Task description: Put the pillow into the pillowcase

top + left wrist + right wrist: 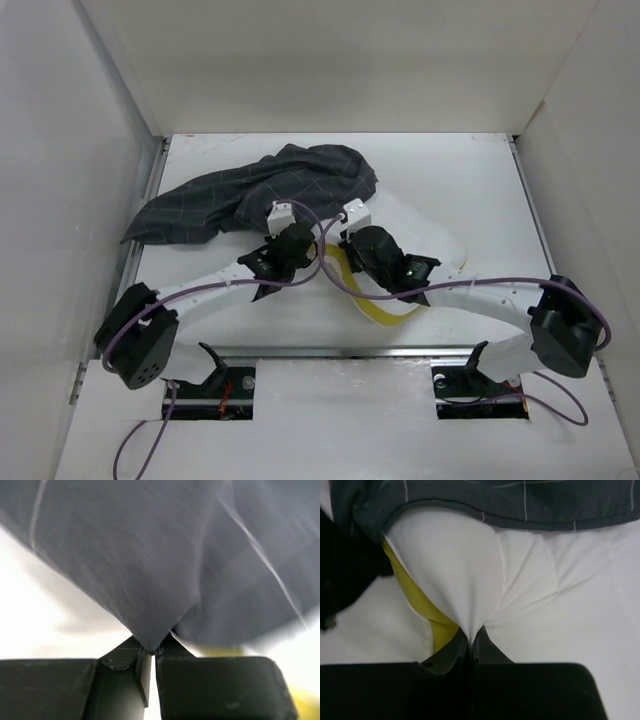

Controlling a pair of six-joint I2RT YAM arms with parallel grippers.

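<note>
L gripper (150, 649) is clamped hard on a pinch of the pillowcase (175, 555), w/ dark checked cloth fanning up out of the closed jaws. R gripper (470, 636) is clenched too, biting a fold of the pillow (530, 580) right beside its yellow band (420, 605).

In the R wrist view the pillowcase hem lies across the pillow's far part, so that end is under cloth. The near end w/ the band is out in the open.

From above, both grippers sit close together mid-table (470, 170). The pillowcase is bunched to the far left and the pillow runs right & toward the bases.

My read: insertion is under way, roughly early-to-mid. To do it well:
- L holds the hem lifted & taut so the mouth stays open, drawing it toward the bases.
- R feeds the pillow forward, low & straight.

Risks: a thin pinch slipping, or cloth bunching at the corner.
</note>
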